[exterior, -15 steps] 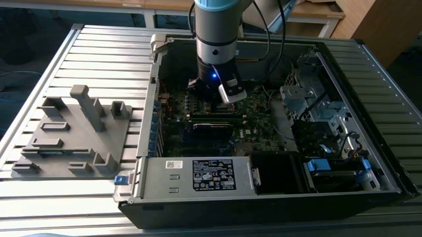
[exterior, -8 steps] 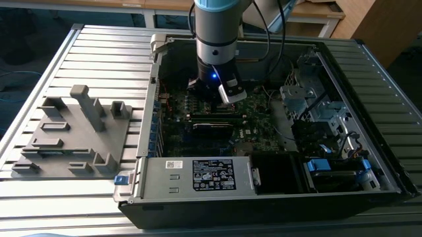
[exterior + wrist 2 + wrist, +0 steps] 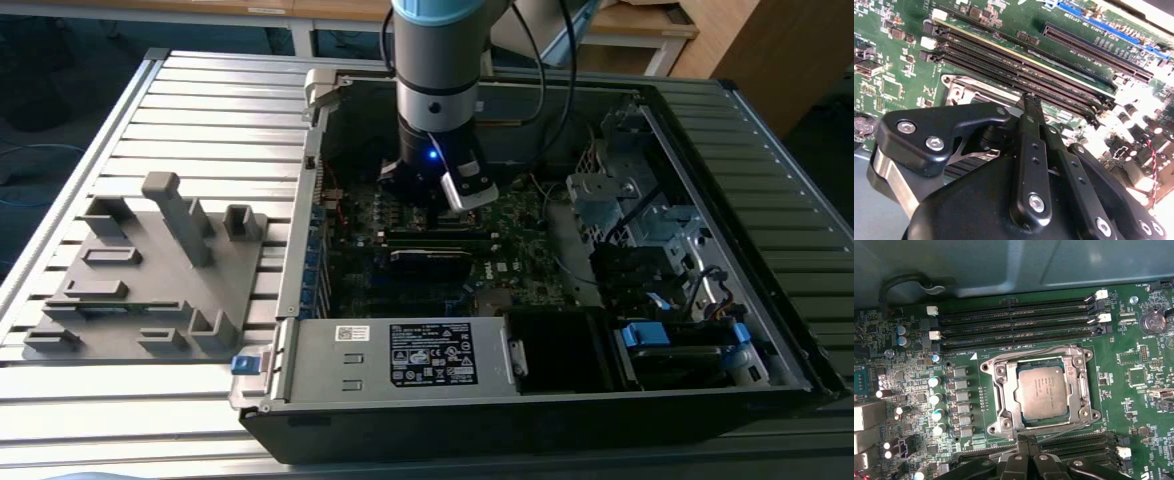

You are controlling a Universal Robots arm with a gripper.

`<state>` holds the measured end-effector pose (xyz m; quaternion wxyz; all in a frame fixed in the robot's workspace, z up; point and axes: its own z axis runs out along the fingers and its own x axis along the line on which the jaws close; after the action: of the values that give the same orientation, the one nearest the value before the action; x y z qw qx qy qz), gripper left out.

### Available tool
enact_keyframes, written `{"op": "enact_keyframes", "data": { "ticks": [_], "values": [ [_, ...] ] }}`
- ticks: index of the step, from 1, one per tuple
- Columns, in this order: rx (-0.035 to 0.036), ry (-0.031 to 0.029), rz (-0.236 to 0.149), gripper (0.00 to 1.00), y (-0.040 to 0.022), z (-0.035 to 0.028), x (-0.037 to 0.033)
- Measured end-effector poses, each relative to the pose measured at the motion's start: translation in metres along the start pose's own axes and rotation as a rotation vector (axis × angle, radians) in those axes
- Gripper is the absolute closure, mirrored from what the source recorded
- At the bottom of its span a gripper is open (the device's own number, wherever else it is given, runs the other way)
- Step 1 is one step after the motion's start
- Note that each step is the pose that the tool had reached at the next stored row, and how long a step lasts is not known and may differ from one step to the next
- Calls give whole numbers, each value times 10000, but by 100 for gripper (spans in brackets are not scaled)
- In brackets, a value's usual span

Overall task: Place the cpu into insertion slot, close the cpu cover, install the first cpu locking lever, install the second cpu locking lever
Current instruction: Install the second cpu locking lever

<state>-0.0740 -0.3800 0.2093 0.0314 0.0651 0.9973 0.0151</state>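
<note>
Exterior view: open computer case (image 3: 534,420) lying on slatted metal table (image 3: 200,100), holding green motherboard (image 3: 400,290), one grey power supply box (image 3: 334,365) with one white-and-black label (image 3: 434,353), and drive cages at the exterior view's right. One grey fixture plate (image 3: 147,300) on table at the exterior view's left of case, well apart from the arm. Arm reaching down into case over motherboard. First wrist view: one cpu (image 3: 1041,390), dull silver top, seated flat in the insertion slot (image 3: 1018,371); faint print on chip, too small to make out. One cpu cover (image 3: 1004,400) down flat around the chip, chip showing through its square window. Two thin wire levers (image 3: 1029,351) running along opposite sides of the socket; cannot tell whether latched. Four long black memory slots (image 3: 1014,315) beside one side of socket, more at opposite side partly hidden by gripper (image 3: 1026,439). One coin cell (image 3: 1152,320) near board edge. Second wrist view: gripper (image 3: 1031,102) low over board just beside socket edge, fingers (image 3: 1026,150) pressed together at tips, nothing visibly pinched between them.
</note>
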Motion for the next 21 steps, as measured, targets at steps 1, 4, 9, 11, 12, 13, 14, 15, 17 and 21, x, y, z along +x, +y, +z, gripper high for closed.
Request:
{"op": "enact_keyframes", "data": {
  "ticks": [1,4,9,11,12,13,14,15,17,21],
  "values": [
    [-1,0,-1,89,-1,1,3],
    [0,0,-1,89,-5,0,19],
    [0,0,-2,89,-12,0,50],
    [-1,-1,-2,89,-14,-1,64],
    [0,-1,-2,89,-15,-1,71],
    [0,-2,-2,89,-17,-2,80],
    [0,-3,-1,89,-18,-2,88],
    [-1,-5,-2,89,-20,-3,97],
    [-1,-9,-2,89,-23,-4,109],
    [-3,-11,-1,89,-27,-4,130]
  ]
}}
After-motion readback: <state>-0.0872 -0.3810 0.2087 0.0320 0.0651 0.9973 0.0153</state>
